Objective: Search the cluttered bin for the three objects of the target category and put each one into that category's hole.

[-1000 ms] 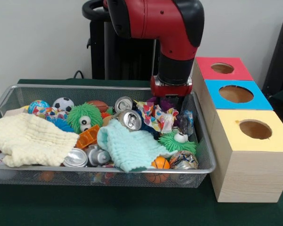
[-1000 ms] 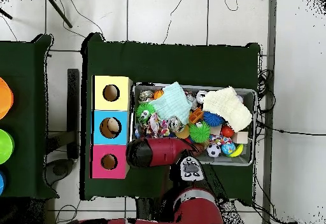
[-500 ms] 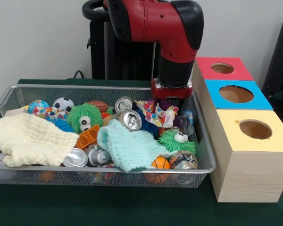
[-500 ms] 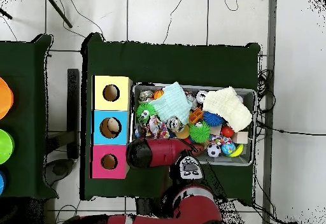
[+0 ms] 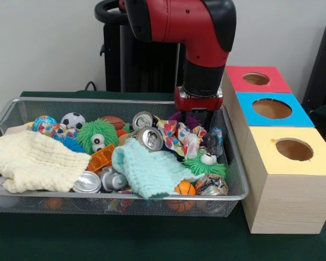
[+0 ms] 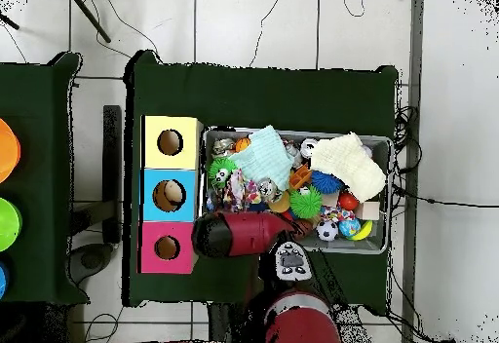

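Wire bin rim seemingly just beside gripper.

The pincer tips are hidden among the bin's clutter.

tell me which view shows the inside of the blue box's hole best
The overhead view: it looks straight down the blue box hole, showing something pale inside. The front view shows that box obliquely, only the hole's brown inner wall.

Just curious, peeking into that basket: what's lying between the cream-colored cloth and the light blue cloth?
In the front view, an orange crinkled piece and two silver cans lie between the cream cloth and the light blue cloth.
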Available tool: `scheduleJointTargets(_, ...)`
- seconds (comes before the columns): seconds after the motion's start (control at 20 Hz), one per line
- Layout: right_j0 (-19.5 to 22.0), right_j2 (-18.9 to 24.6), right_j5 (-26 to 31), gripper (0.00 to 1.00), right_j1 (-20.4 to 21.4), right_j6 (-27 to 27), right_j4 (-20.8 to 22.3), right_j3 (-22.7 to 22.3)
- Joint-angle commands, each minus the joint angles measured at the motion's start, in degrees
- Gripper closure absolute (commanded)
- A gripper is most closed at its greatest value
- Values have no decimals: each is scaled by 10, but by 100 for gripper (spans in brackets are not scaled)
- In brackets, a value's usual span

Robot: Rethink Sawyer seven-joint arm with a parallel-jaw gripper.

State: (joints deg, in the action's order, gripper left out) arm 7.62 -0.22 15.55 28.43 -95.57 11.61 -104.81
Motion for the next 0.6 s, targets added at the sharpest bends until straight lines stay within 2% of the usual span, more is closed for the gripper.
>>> scheduleJointTargets(0.05,17,38,16,0,52,-42,20,-57)
scheduleJointTargets(0.45,31,60,3,0,121,-43,18,-130)
scheduleJointTargets(0.6,27,58,11,0,129,-41,15,-131)
